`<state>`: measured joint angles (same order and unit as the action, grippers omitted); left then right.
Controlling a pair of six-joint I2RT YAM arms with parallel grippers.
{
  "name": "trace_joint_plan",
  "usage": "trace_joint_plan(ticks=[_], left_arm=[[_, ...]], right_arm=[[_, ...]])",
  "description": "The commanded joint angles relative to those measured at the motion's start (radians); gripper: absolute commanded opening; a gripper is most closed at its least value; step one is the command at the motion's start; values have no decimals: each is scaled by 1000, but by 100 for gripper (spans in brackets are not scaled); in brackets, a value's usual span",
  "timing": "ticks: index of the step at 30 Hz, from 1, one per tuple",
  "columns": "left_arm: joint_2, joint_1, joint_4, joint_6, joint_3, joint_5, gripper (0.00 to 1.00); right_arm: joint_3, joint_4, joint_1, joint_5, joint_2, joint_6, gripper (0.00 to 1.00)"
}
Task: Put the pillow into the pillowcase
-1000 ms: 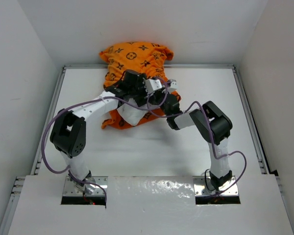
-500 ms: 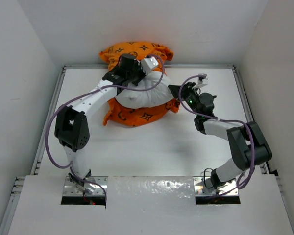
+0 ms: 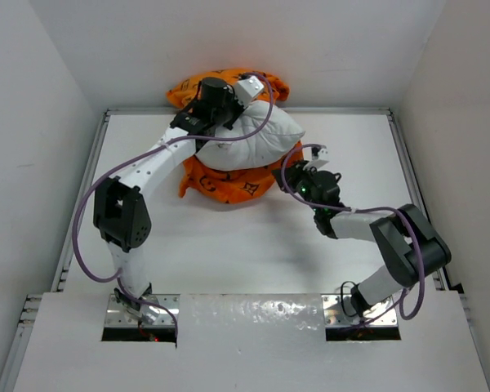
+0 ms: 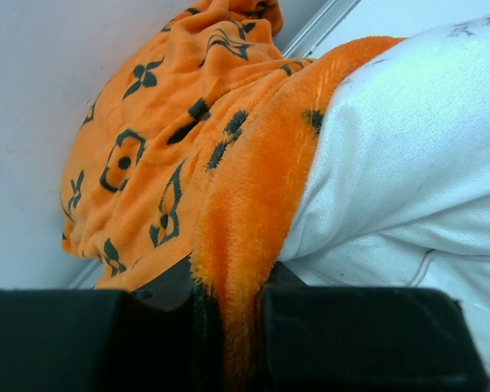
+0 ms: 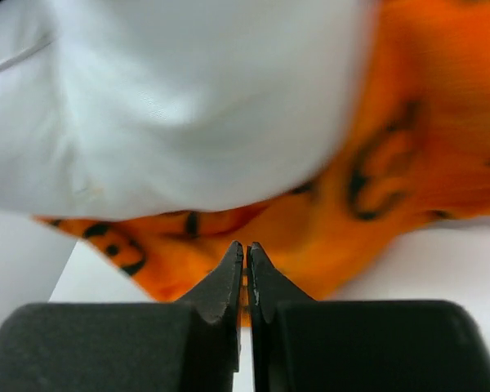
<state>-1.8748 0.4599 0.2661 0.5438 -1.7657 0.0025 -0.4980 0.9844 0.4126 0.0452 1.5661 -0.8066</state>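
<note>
The white pillow (image 3: pixel 257 135) lies at the back of the table, its left end inside the orange pillowcase (image 3: pixel 229 184), which spreads under it and bunches up against the back wall. My left gripper (image 3: pixel 219 121) is at the pillow's left end, shut on the pillowcase's fleecy rim (image 4: pixel 233 318), with the pillow (image 4: pixel 408 180) just to the right of it. My right gripper (image 3: pixel 287 178) is low at the pillowcase's right front edge. Its fingertips (image 5: pixel 245 250) are shut, with nothing visibly pinched, just in front of the pillowcase (image 5: pixel 367 196) and under the pillow (image 5: pixel 188 106).
A raised metal rail (image 3: pixel 106 131) borders the white table (image 3: pixel 229 253) on the left, back and right, with white walls close behind it. Purple cables loop from both arms over the table.
The left gripper closed on the pillowcase rim and drew it back over the pillow's end. The right arm swung out to the right, then came back to the pillowcase's front edge and shut.
</note>
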Motion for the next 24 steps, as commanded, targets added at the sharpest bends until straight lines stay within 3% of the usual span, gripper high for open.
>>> trace_joint_plan(ticks=[1, 3, 6, 11, 15, 19, 22, 23, 24], left_arm=[[-12, -15, -222, -5, -64, -125, 0], [-14, -10, -234, -11, -63, -124, 0], [-7, -4, -248, -8, -48, -128, 0], [2, 0, -284, -5, -29, -130, 0], [0, 0, -277, -11, -32, -121, 0], [2, 0, -269, -22, -34, -116, 0], [2, 0, -268, -25, -28, -102, 0], [2, 0, -268, -27, -28, -101, 0], [0, -1, -269, -30, -29, -101, 0]], right_arm=[[-72, -44, 95, -77, -6, 48, 5], [-123, 14, 98, -73, 101, -72, 12], [-168, -47, 98, -210, 189, -235, 15], [-243, -90, 100, -205, 271, -247, 10], [-330, -23, 106, -154, 372, -269, 15], [-436, -165, 109, -205, 420, -246, 17], [-456, -168, 111, -217, 439, -243, 24], [-474, -187, 111, -220, 442, -243, 28], [-485, -223, 112, -225, 446, -252, 39]])
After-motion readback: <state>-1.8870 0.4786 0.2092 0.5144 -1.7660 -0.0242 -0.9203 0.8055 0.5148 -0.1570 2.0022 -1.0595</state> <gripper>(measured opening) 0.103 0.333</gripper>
